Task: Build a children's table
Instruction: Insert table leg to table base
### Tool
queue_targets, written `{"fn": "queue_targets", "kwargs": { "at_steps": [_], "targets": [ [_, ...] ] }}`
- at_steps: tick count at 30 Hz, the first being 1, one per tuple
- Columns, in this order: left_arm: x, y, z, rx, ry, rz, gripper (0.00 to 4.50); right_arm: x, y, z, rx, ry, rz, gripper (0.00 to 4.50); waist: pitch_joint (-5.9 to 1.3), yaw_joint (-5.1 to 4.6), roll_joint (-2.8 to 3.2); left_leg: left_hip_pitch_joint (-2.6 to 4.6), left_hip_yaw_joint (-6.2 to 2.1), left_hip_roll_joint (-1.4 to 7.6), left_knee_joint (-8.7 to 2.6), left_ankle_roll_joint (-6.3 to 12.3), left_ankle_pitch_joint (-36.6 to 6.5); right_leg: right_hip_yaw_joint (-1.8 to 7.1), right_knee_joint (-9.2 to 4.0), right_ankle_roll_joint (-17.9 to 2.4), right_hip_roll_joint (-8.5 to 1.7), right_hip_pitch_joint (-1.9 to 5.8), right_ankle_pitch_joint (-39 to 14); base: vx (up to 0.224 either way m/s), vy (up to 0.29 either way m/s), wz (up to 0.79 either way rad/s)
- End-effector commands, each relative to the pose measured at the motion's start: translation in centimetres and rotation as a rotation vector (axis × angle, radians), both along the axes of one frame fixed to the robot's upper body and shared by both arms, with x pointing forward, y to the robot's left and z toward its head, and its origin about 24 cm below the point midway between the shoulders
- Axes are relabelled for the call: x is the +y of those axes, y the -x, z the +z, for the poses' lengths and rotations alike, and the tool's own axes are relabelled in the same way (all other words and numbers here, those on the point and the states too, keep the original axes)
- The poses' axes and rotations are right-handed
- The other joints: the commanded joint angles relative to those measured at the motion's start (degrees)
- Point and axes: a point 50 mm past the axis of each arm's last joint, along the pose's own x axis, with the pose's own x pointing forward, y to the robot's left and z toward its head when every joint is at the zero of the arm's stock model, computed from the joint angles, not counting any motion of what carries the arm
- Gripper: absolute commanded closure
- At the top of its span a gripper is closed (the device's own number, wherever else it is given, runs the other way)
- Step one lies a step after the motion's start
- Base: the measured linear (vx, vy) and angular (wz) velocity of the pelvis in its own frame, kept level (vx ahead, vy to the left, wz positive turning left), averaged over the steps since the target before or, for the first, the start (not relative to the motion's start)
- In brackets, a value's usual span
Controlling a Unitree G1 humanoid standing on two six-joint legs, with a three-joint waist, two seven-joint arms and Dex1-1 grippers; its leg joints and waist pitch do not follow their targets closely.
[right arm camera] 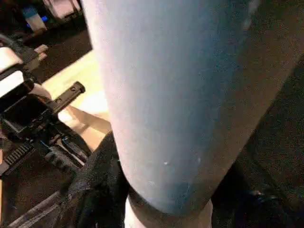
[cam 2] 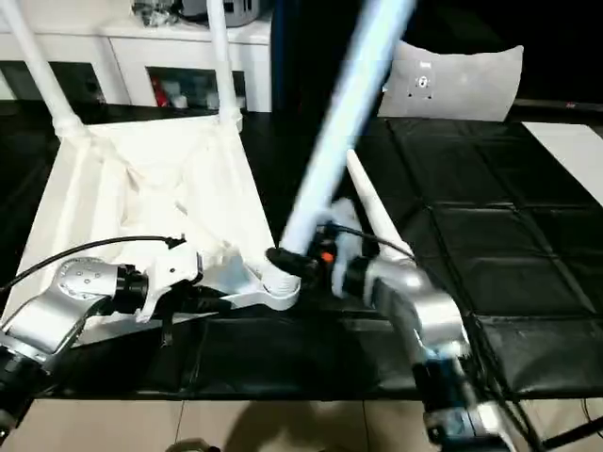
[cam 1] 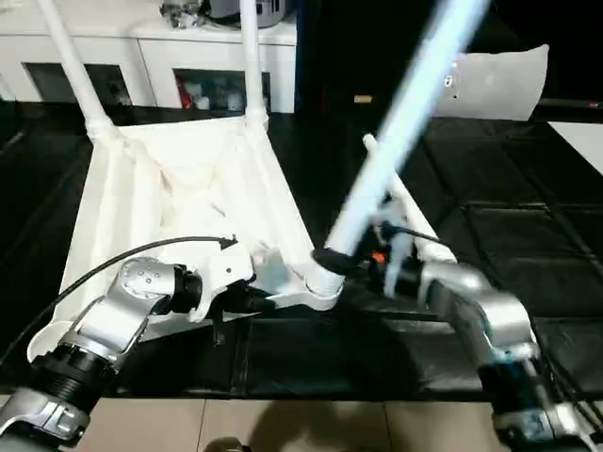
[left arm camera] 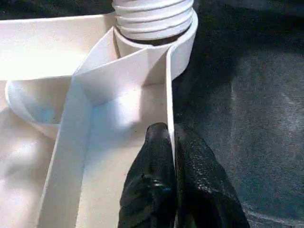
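1. While the left gripper [left arm camera: 173, 156] has its two black fingers [left arm camera: 152, 190] pressed together on a thin rib [left arm camera: 169, 95] of the tabletop's underside, pinching it, the right gripper [cam 1: 363, 256] has its jaws set around the low end of a leg [cam 1: 400, 122].
2. That rib stands at the near right corner of the tabletop [cam 1: 179, 179], just beside the round socket [cam 1: 323, 282].
3. In the left wrist view the leg's threaded end [left arm camera: 154, 16] sits at that socket's mouth.
4. This leg leans up and to the right from the socket.
5. Upside down, the tabletop lies on a black mat [cam 1: 509, 188], ribbed side up, on the left of the scene.
6. Two more legs [cam 1: 71, 71] stand upright in the far corner sockets, the second [cam 1: 252, 56] at the far right corner.
7. A fourth leg [cam 2: 377, 212] lies on the mat to the right of the tabletop, by the right arm.
8. Far behind stands a white cabinet [cam 1: 151, 56] with glass doors.
9. A flat white board [cam 2: 457, 80] leans at the far right.
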Motion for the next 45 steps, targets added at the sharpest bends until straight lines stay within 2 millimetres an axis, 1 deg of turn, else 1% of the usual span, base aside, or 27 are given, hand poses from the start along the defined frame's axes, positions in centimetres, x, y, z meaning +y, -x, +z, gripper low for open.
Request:
{"fn": "queue_targets", "kwargs": {
  "at_steps": [1, 3, 5, 6, 8, 10, 12, 13, 16, 17, 20, 21, 22, 23, 25, 27, 29, 30, 31, 33, 35, 37, 39, 40, 43, 44, 45],
  "targets": [
    [0.1, -0.6, 0.9, -0.047, -0.014, 0.004, 4.50, -1.0, 1.2, -2.6, 0.095, 0.073, -0.028, 2.60, -3.32, -0.25, 1.01, 0.97, -1.04, 1.91, -4.68, -2.35, -20.1, 2.74, -5.31, -7.5, -4.50, 1.67, -24.5, 0.000, 0.000, 0.00],
    [0.1, -0.7, 0.9, -0.050, -0.013, 0.006, 4.50, -1.0, 1.5, -2.6, 0.071, 0.084, -0.029, 2.60, -3.35, -0.13, 1.05, 0.99, -0.96, 1.97, -4.70, -2.37, -19.8, 2.83, -5.22, -7.9, -4.49, 1.63, -23.1, 0.000, 0.000, 0.00],
    [0.1, -0.7, 0.9, -0.052, -0.013, 0.005, 4.50, -1.0, 1.8, -2.7, 0.025, 0.145, -0.001, 2.60, -3.30, -0.16, 1.05, 1.01, -0.96, 1.95, -4.75, -2.42, -20.3, 2.80, -5.21, -8.0, -4.50, 1.61, -23.3, 0.000, 0.000, 0.00],
    [0.1, -0.7, 0.9, -0.052, -0.013, 0.005, 4.50, -1.0, 1.8, -2.7, 0.025, 0.145, -0.001, 2.60, -3.27, -0.13, 1.00, 1.01, -0.93, 1.93, -4.73, -2.45, -20.4, 2.82, -5.28, -7.8, -4.49, 1.62, -23.7, 0.000, 0.000, 0.00],
    [0.0, -0.7, 0.9, -0.054, -0.016, -0.006, 4.50, -0.9, 2.1, -2.9, -0.027, 0.232, 0.052, 2.60, -3.21, -0.14, 0.77, 0.99, -0.94, 1.92, -4.78, -2.34, -20.6, 2.79, -5.39, -7.5, -4.55, 1.65, -24.6, 0.000, 0.000, 0.00],
    [-0.1, -0.7, 0.9, -0.055, -0.017, -0.011, 4.50, -0.6, 2.2, -3.1, -0.065, 0.311, 0.123, 2.60, -3.01, -0.14, 0.85, 1.02, -1.01, 1.90, -4.80, -2.33, -21.1, 2.73, -5.60, -6.5, -4.60, 1.57, -27.2, 0.000, 0.000, 0.00],
    [0.0, -0.5, 0.8, -0.052, -0.017, -0.011, 4.50, -0.4, 2.5, -3.4, -0.078, 0.356, 0.188, 2.60, -2.87, -0.25, 0.73, 1.25, -1.00, 1.82, -4.71, -2.09, -22.3, 2.76, -6.03, -5.7, -4.72, 1.33, -30.2, 0.000, 0.000, 0.00],
    [0.1, -0.5, 0.8, -0.051, -0.019, -0.012, 4.50, -0.3, 2.7, -3.5, -0.074, 0.366, 0.214, 2.60, -2.85, -0.31, 0.43, 1.22, -1.08, 1.82, -4.76, -1.88, -22.3, 2.74, -6.13, -5.3, -4.69, 1.38, -31.1, 0.000, 0.000, 0.00],
    [0.2, -0.4, 0.7, -0.048, -0.025, -0.014, 4.50, -0.1, 3.0, -3.8, -0.068, 0.381, 0.262, 2.60, -2.92, -0.27, 0.58, 1.26, -1.15, 1.93, -4.82, -1.64, -22.4, 2.76, -6.08, -5.3, -4.63, 1.29, -30.4, 0.000, 0.000, 0.00],
    [0.3, -0.3, 0.8, -0.047, -0.027, -0.016, 4.50, 0.1, 3.3, -4.0, -0.059, 0.388, 0.307, 2.60, -2.95, -0.31, 0.41, 1.17, -1.20, 1.97, -4.87, -1.60, -22.5, 2.75, -5.96, -5.6, -4.64, 1.40, -29.9, 0.000, 0.000, 0.00],
    [0.4, -0.3, 0.9, -0.045, -0.027, -0.022, 4.50, 0.5, 3.5, -4.3, -0.034, 0.368, 0.349, 2.60, -2.84, -0.39, 0.46, 1.12, -1.20, 1.98, -4.95, -1.50, -22.8, 2.80, -5.86, -6.1, -4.60, 1.36, -29.0, 0.000, 0.000, 0.00],
    [0.4, -0.3, 1.1, -0.045, -0.023, -0.031, 4.50, 0.8, 3.9, -4.5, -0.007, 0.338, 0.377, 2.60, -2.16, -0.49, 0.65, 1.13, -1.21, 1.91, -5.10, -1.49, -23.9, 2.86, -6.14, -5.8, -4.61, 1.01, -30.2, 0.000, 0.000, 0.00],
    [0.4, -0.3, 1.3, -0.045, -0.018, -0.040, 4.50, 0.9, 4.1, -4.5, 0.007, 0.319, 0.390, 2.60, -2.25, -0.53, 0.57, 1.17, -1.22, 1.87, -5.08, -1.41, -24.3, 2.84, -6.18, -5.7, -4.56, 1.07, -30.6, 0.000, 0.000, 0.00],
    [0.3, -0.5, 1.5, -0.047, -0.015, -0.049, 4.50, 1.0, 4.3, -4.6, 0.025, 0.300, 0.405, 2.60, -1.95, -0.63, 0.61, 1.26, -1.27, 1.84, -5.15, -1.31, -25.1, 2.86, -6.36, -5.2, -4.54, 0.92, -31.7, 0.000, 0.000, 0.00],
    [0.3, -0.6, 1.6, -0.051, -0.015, -0.054, 4.50, 1.1, 4.4, -4.6, 0.037, 0.287, 0.417, 2.60, -1.94, -0.66, 0.57, 1.43, -1.34, 1.86, -5.20, -1.15, -25.4, 2.84, -6.52, -5.0, -4.60, 0.91, -32.6, 0.000, 0.000, 0.00],
    [0.3, -1.2, 2.1, -0.065, -0.022, -0.061, 4.50, 1.2, 5.0, -4.6, 0.056, 0.272, 0.455, 2.60, -1.25, -0.82, 0.76, 1.45, -1.39, 1.79, -5.43, -1.12, -26.4, 2.85, -6.81, -4.5, -4.43, 0.59, -33.5, 0.000, 0.000, 0.00],
    [0.4, -2.7, 2.9, -0.109, -0.039, -0.049, 4.50, 1.4, 6.0, -4.5, 0.084, 0.257, 0.524, 2.60, -1.00, -0.58, 0.69, 2.37, -1.23, 1.69, -5.39, -0.67, -27.2, 2.87, -7.50, -3.6, -4.29, 0.13, -35.1, 0.000, 0.000, 0.00],
    [0.4, -2.8, 3.0, -0.112, -0.041, -0.047, 4.50, 1.4, 6.1, -4.5, 0.085, 0.256, 0.528, 2.60, -1.06, -0.50, 0.64, 2.53, -1.15, 1.66, -5.32, -0.59, -27.1, 2.86, -7.60, -3.5, -4.30, 0.11, -35.2, 0.000, 0.000, 0.00],
    [0.5, -3.2, 3.2, -0.126, -0.050, -0.041, 4.50, 1.5, 6.3, -4.5, 0.089, 0.254, 0.534, 2.60, -1.01, -0.43, 0.48, 2.44, -1.12, 1.78, -5.51, -0.46, -26.0, 2.95, -7.45, -4.1, -4.51, 0.27, -33.8, 0.000, 0.000, 0.00],
    [0.8, -3.9, 3.8, -0.149, -0.057, -0.020, 4.50, 2.0, 6.6, -4.5, 0.094, 0.245, 0.541, 2.60, -0.76, -0.46, 0.55, 1.59, -1.28, 1.88, -5.98, -0.23, -24.5, 3.01, -7.21, -4.0, -4.60, 0.69, -32.7, 0.000, 0.000, 0.00],
    [1.2, -4.2, 4.0, -0.167, -0.071, -0.001, 4.50, 2.4, 6.7, -4.5, 0.092, 0.242, 0.539, 2.60, -0.78, -0.61, 0.47, 0.88, -1.48, 2.09, -6.25, -0.39, -23.1, 3.05, -6.70, -4.7, -4.88, 1.22, -30.4, 0.000, 0.000, 0.00],
    [1.3, -4.2, 4.0, -0.166, -0.076, 0.004, 4.50, 2.6, 6.5, -4.5, 0.086, 0.245, 0.528, 2.60, -0.52, -0.77, 0.42, 0.93, -1.44, 2.09, -6.28, -0.36, -23.5, 3.08, -6.80, -5.0, -4.93, 1.01, -30.7, 0.000, 0.000, 0.00],
    [1.7, -4.2, 4.0, -0.161, -0.078, 0.024, 4.50, 2.8, 6.0, -4.6, 0.066, 0.262, 0.492, 2.60, -0.29, -0.89, 0.31, 1.00, -1.47, 2.09, -6.34, -0.47, -24.2, 3.12, -6.93, -4.9, -5.04, 0.86, -32.4, 0.000, 0.000, 0.00],
    [1.8, -4.0, 3.9, -0.157, -0.078, 0.030, 4.50, 2.9, 5.7, -4.6, 0.055, 0.267, 0.469, 2.60, -0.17, -1.02, 0.11, 1.11, -1.49, 2.06, -6.36, -0.55, -24.7, 3.09, -7.10, -4.7, -5.09, 0.78, -34.0, 0.000, 0.000, 0.00],
    [2.2, -3.3, 3.5, -0.139, -0.068, 0.059, 4.50, 3.1, 4.8, -4.5, 0.029, 0.270, 0.389, 2.60, 0.15, -1.23, 0.29, 1.41, -1.76, 2.05, -6.49, -1.22, -26.4, 3.02, -7.61, -3.8, -5.40, 0.40, -38.5, 0.000, 0.000, 0.00],
    [2.5, -2.9, 3.3, -0.132, -0.067, 0.077, 4.50, 3.2, 4.4, -4.4, 0.019, 0.266, 0.358, 2.60, 0.38, -1.61, -0.09, 1.25, -1.99, 2.10, -6.65, -1.60, -27.2, 2.83, -7.64, -3.5, -5.54, 0.43, -40.0, 0.000, 0.000, 0.00],
    [2.6, -2.5, 3.1, -0.126, -0.060, 0.098, 4.50, 3.2, 4.2, -4.3, 0.011, 0.264, 0.332, 2.60, 0.49, -2.21, 0.04, 1.10, -2.26, 2.08, -6.81, -1.93, -28.3, 2.51, -7.79, -3.2, -5.53, 0.56, -40.9, 0.000, 0.000, 0.00]
  ]
}}
